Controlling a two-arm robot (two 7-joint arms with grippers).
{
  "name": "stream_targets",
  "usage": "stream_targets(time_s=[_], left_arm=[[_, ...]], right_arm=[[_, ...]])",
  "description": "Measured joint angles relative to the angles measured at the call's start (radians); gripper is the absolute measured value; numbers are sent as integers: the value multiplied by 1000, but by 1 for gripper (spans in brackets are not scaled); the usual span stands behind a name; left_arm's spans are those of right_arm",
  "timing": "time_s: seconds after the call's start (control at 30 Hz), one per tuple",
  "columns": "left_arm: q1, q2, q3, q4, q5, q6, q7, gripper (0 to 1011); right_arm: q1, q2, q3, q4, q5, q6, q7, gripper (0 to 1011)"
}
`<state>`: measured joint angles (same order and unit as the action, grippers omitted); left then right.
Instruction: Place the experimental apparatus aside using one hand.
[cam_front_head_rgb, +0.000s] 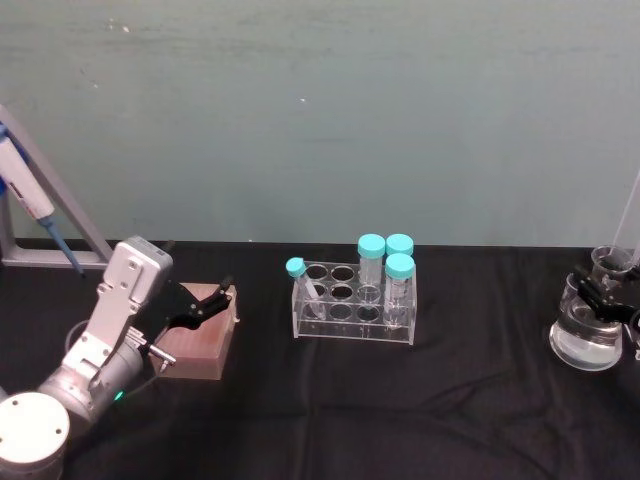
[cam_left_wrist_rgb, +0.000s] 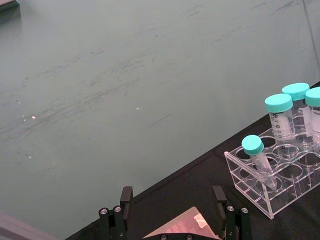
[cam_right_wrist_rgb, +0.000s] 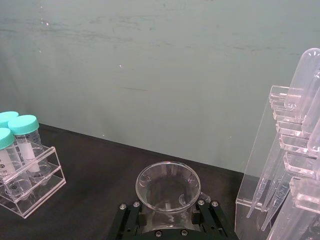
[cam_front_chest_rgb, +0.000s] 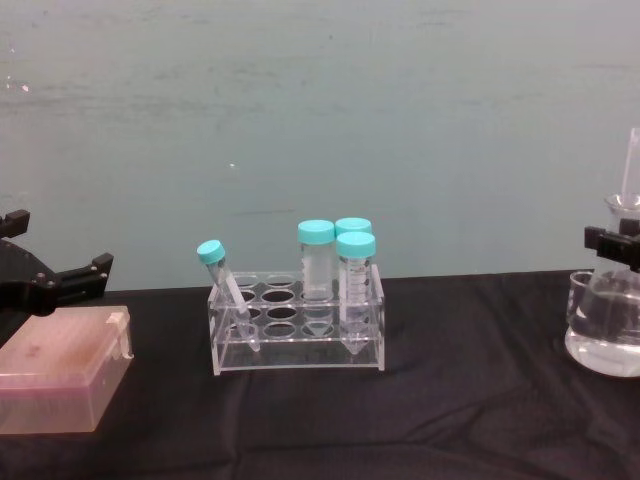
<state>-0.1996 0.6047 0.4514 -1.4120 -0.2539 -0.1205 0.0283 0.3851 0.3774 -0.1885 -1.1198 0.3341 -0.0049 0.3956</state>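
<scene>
A black-covered table (cam_front_head_rgb: 330, 400) is seen against a green wall, with a clear tube rack (cam_front_head_rgb: 352, 305) holding teal-capped tubes (cam_front_head_rgb: 371, 262) near its middle. At the table's far right, a large conical flask (cam_front_head_rgb: 588, 338) of clear liquid is grasped at its neck by the right gripper (cam_front_head_rgb: 603, 293), its fingers (cam_right_wrist_rgb: 129, 220) clenched on either side of the glass, and a tall acrylic stand of long tubes (cam_right_wrist_rgb: 285, 165) is set just beside it. At the left, the left gripper (cam_front_head_rgb: 205, 303) is held over a pinkish box (cam_front_chest_rgb: 58, 380) with its jaws released.
</scene>
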Motion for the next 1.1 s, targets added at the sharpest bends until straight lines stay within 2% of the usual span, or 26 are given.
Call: stream_targets(time_s=[0.53, 0.67, 0.77, 0.83, 1.1], left_arm=[[0, 0, 0, 0, 0, 0, 0, 1000], [0, 0, 0, 0, 0, 0, 0, 1000], [0, 0, 0, 0, 0, 0, 0, 1000], [0, 0, 0, 0, 0, 0, 0, 1000], [0, 0, 0, 0, 0, 0, 0, 1000]], right_arm=[[-1, 1, -1, -1, 0, -1, 0, 453], [-1, 1, -1, -2, 0, -2, -1, 521], [-1, 1, -1, -2, 0, -2, 0, 659], [-1, 1, -1, -2, 0, -2, 0, 691], [-1, 1, -1, -2, 0, -2, 0, 931]])
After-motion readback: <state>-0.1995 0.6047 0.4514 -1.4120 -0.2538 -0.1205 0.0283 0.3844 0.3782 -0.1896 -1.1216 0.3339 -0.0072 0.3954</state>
